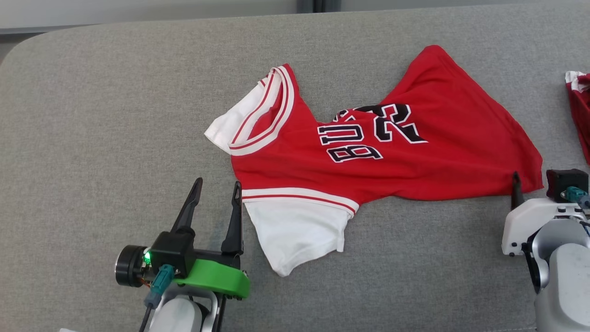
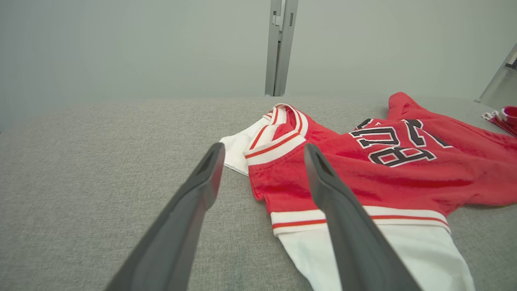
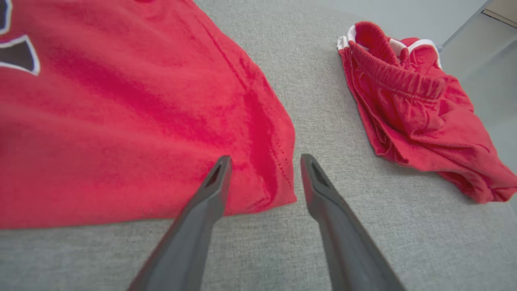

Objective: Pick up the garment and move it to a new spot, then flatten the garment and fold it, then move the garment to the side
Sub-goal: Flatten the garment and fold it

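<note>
The garment (image 1: 295, 170) is a red jersey with white sleeves and black lettering, spread loosely and creased on the grey padded surface (image 1: 92, 138). My left gripper (image 1: 218, 183) stands open at the lower left, its right finger just beside the near white sleeve. In the left wrist view the garment (image 2: 404, 182) lies ahead and to the right of the open left gripper (image 2: 263, 147). My right gripper (image 1: 518, 184) is at the hem's near right corner. In the right wrist view the right gripper (image 3: 264, 159) is open, fingers either side of the garment (image 3: 121, 121) corner, gripping nothing.
A second red piece, crumpled shorts (image 3: 412, 105) with a white-trimmed waistband, lies to the right of the jersey; the shorts (image 1: 580, 110) sit at the surface's right edge. A grey post (image 2: 280, 44) stands against the wall behind. Bare grey surface stretches to the left.
</note>
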Motion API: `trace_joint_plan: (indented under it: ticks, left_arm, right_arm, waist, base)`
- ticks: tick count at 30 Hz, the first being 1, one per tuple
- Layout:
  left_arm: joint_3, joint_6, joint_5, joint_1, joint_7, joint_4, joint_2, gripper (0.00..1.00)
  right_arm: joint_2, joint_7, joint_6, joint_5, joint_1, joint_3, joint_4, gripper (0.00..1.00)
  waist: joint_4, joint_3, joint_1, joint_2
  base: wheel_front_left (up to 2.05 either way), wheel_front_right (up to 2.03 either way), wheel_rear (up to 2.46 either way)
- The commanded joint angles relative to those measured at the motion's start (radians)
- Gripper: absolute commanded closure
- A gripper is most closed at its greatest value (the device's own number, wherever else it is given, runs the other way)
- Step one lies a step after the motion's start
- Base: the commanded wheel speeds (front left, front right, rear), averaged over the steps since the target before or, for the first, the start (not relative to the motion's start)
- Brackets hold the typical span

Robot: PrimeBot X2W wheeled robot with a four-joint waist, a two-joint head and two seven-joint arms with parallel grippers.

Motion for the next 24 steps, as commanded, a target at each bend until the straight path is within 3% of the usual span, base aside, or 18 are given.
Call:
trace_joint_plan:
  ticks: [1,13,18,24]
  left_arm:
    - [0.002,-0.006,0.005,-0.007,0.0,0.003,0.002,0.0]
    - [0.012,-0.007,0.006,0.004,0.0,0.018,0.003,0.0]
    - [0.013,-0.01,0.001,0.009,0.0,0.024,0.002,0.0]
    - [0.007,-0.013,-0.003,0.01,0.0,0.031,0.0,0.0]
  right_arm:
    - [0.009,0.002,-0.002,0.001,0.016,-0.003,-0.026,0.0]
    - [0.051,-0.034,-0.002,0.133,0.116,0.156,-0.189,0.0]
    - [0.054,-0.04,-0.002,0.16,0.115,0.211,-0.162,0.0]
    - [0.053,-0.032,-0.002,0.184,0.073,0.279,-0.044,0.0]
  waist:
    - [-0.002,-0.001,0.0,-0.0001]
    - [0.0,-0.037,0.0,-0.0001]
    - [0.003,-0.046,0.0,-0.0001]
    - [0.012,-0.047,0.0,-0.0001]
  base:
    - [0.0,0.0,0.0]
    - [0.0,0.0,0.0]
    - [0.0,0.0,0.0]
    - [0.0,0.0,0.0]
